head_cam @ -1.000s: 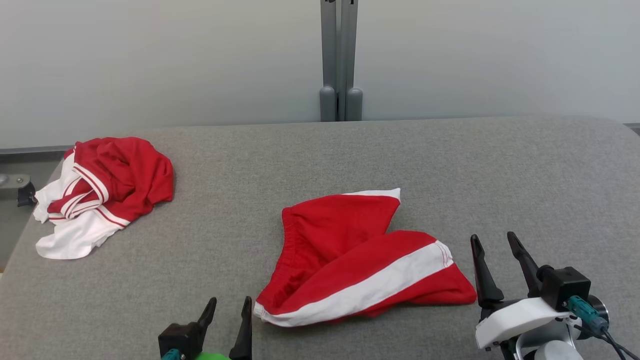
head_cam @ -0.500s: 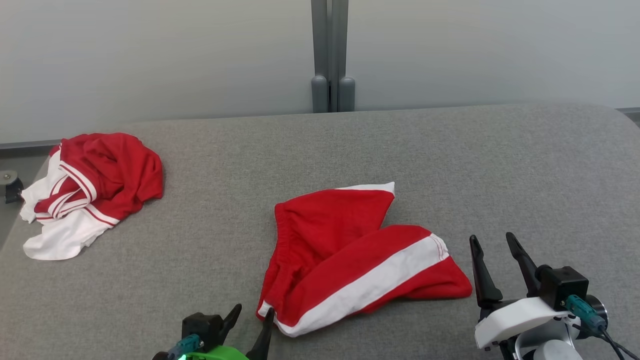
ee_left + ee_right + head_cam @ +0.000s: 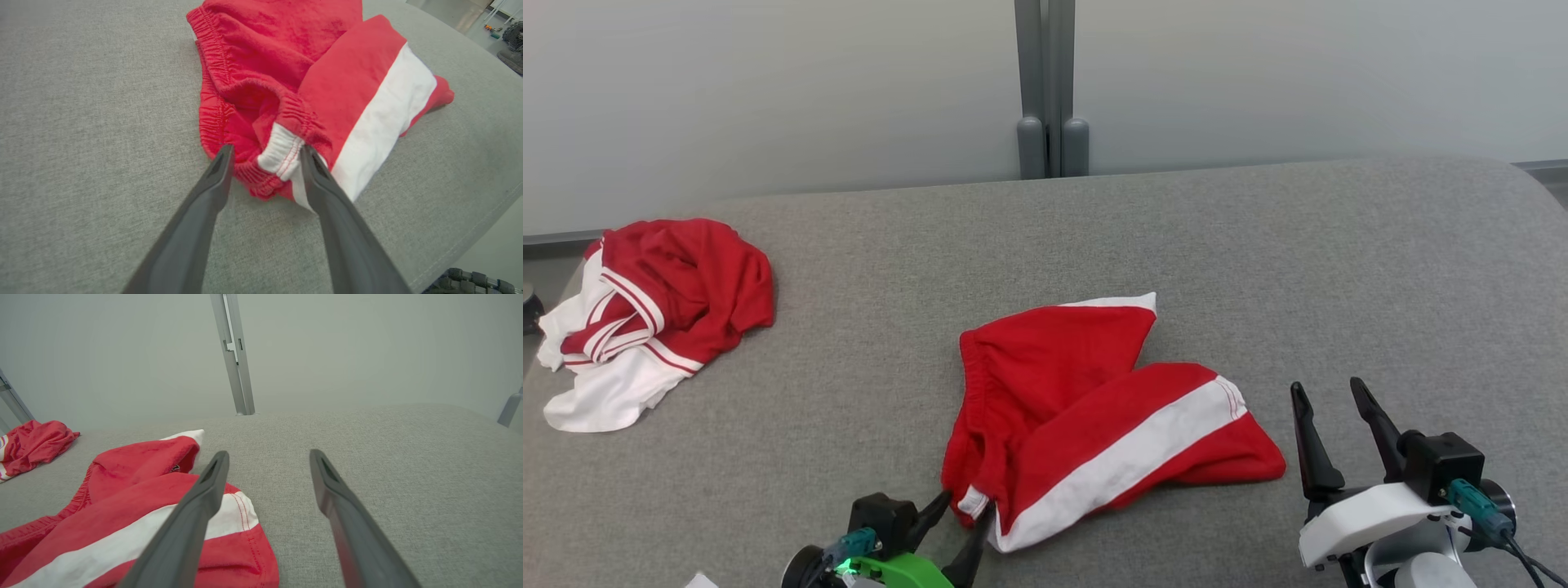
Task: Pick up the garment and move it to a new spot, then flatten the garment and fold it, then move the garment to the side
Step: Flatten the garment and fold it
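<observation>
- red fabric shorts with a white side stripe [image 3: 1094, 408] [image 3: 347, 73] [image 3: 135, 486]: lying rumpled near the front-centre of the grey felt-covered table [image 3: 1339, 261].
- left gripper [image 3: 968, 502] [image 3: 266, 150]: fingers spread, straddling the elastic waistband corner at the shorts' near edge. One finger touches the cloth, but it is not clamped.
- right gripper [image 3: 1325, 385] [image 3: 268, 452]: fingers apart, empty, just right of the shorts' leg hem, no contact.
- crumpled red-and-white garment [image 3: 662, 302] [image 3: 32, 445]: far left of the table, well apart from the shorts.
</observation>
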Robot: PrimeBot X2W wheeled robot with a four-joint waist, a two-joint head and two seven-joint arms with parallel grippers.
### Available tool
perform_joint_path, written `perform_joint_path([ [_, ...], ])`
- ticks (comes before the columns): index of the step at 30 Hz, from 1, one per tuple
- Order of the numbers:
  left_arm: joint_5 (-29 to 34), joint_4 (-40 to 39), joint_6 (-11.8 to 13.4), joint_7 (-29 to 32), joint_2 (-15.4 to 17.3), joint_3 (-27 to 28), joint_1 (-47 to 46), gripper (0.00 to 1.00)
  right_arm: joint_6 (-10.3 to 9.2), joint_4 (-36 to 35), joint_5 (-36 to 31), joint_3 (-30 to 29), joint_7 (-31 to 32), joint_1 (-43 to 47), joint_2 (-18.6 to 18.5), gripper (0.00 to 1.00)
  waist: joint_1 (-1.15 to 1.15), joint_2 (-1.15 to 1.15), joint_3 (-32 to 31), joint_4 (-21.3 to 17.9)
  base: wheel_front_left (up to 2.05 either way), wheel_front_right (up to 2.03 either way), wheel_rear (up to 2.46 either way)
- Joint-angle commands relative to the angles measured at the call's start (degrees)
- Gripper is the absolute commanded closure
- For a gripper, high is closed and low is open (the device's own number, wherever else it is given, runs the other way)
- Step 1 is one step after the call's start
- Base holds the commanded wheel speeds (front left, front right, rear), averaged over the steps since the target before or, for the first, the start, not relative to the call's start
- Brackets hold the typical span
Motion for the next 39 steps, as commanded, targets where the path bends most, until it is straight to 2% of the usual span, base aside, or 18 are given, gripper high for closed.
perform_joint_path([
  [1, -0.82, 0.12, -0.21, 0.27, 0.90, -0.82, -1.12, 0.49, -0.08, 0.11, -0.35, -0.09, -0.17, -0.54, -0.09, 0.00, 0.00, 0.00, 0.07, -0.16, 0.00, 0.00, 0.00],
  [7, -2.83, 0.36, -0.22, 1.08, 2.66, -4.83, -2.35, 0.63, -0.08, 0.28, -0.30, -0.53, -0.17, -0.58, -0.09, 0.00, 0.00, 0.00, 0.20, -0.33, 0.00, 0.00, 0.00],
  [9, -3.27, 0.69, -0.22, 1.00, 2.97, -5.96, -2.67, 0.71, -0.08, 0.57, -0.26, -0.69, -0.17, -0.62, -0.09, 0.00, 0.00, 0.00, 0.24, -0.31, 0.00, 0.00, 0.00],
  [11, -3.72, 1.09, -0.21, 0.66, 3.14, -6.52, -3.09, 1.00, -0.08, 1.39, -0.21, -0.32, -0.17, -0.74, -0.08, 0.00, 0.00, 0.00, 0.30, -0.22, 0.00, 0.00, 0.00],
  [14, -4.26, 1.87, -0.21, -0.03, 3.31, -6.46, -3.41, 1.00, -0.08, 3.79, -0.67, 0.35, -0.13, -2.34, -0.13, 0.00, 0.00, 0.00, 0.42, -0.01, 0.00, 0.00, 0.00],
  [21, -5.04, 3.35, 0.44, -1.86, 3.49, -5.58, -3.79, 1.00, -0.08, 13.39, 0.56, 5.37, 6.40, -10.24, -4.53, 0.00, 0.00, 0.00, 0.94, 1.69, 0.00, 0.00, 0.00],
  [27, -5.21, 3.42, 0.71, -3.18, 2.07, -5.84, -4.67, 1.00, -0.08, 23.40, 4.60, 13.87, 12.12, -17.90, -8.54, 0.00, 0.00, 0.00, 2.13, 3.68, 0.00, 0.00, 0.00],
  [39, -5.43, 3.70, 0.76, -4.23, 1.34, -6.27, -5.65, 1.00, -0.08, 33.71, 14.17, 27.87, 13.66, -25.42, -9.52, 0.00, 0.00, 0.00, 4.08, 4.86, 0.00, 0.00, 0.00],
])
